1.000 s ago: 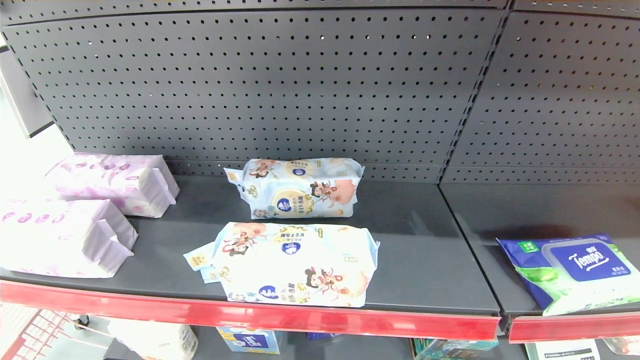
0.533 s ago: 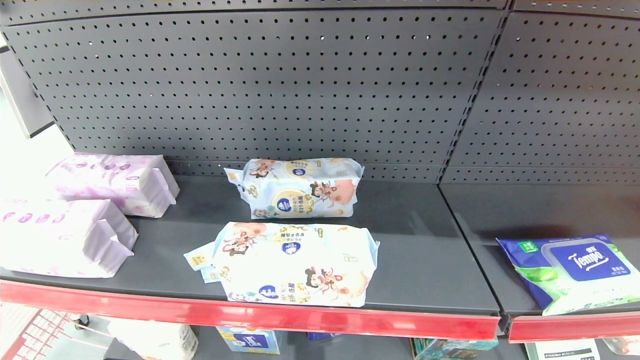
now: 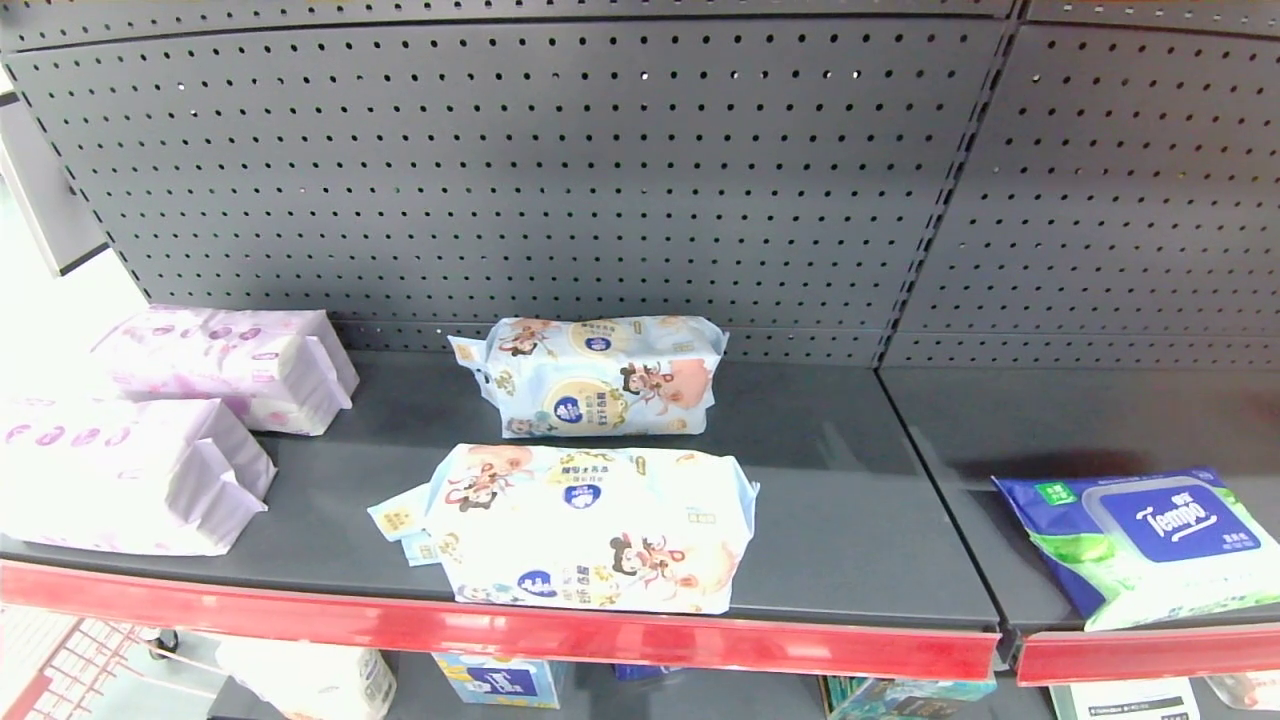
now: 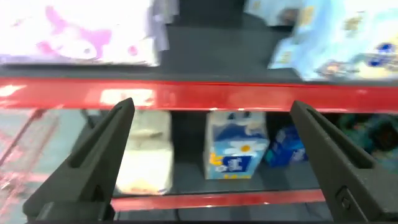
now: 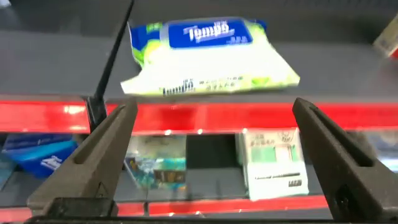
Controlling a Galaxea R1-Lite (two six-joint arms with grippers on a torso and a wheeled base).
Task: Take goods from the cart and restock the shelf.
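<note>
Head view is showing the shelf (image 3: 850, 520) with 5 packs lying on it. 2 purple packs (image 3: 130, 470) are at the left. 2 cartoon packs (image 3: 595, 528) are in the middle, 1 behind the other. 1 wipes pack (image 3: 1140, 540) is at the right. A corner of the red wire cart (image 3: 50, 665) is peeking out low at the left, under the shelf's red edge (image 3: 600, 635).

Over in the left wrist view, the left pincer (image 4: 211, 168) is hanging in front of the red edge, near the purple packs and the front cartoon pack. Its jaws are standing wide apart, and it is holding nothing and touching nothing. The right pincer (image 5: 211, 165) is hanging in front of the red edge too, facing the wipes pack. It is also gaping wide and carrying nothing.

I am guessing the robot is between goods now, so the step is fetching the next pack. The next move is calling for turning down to the cart, putting 1 wide pincer around a pack there, and squeezing gently, since these packs are looking soft. After that it is needing a bare spot on the shelf, like the room beside the cartoon packs.
</note>
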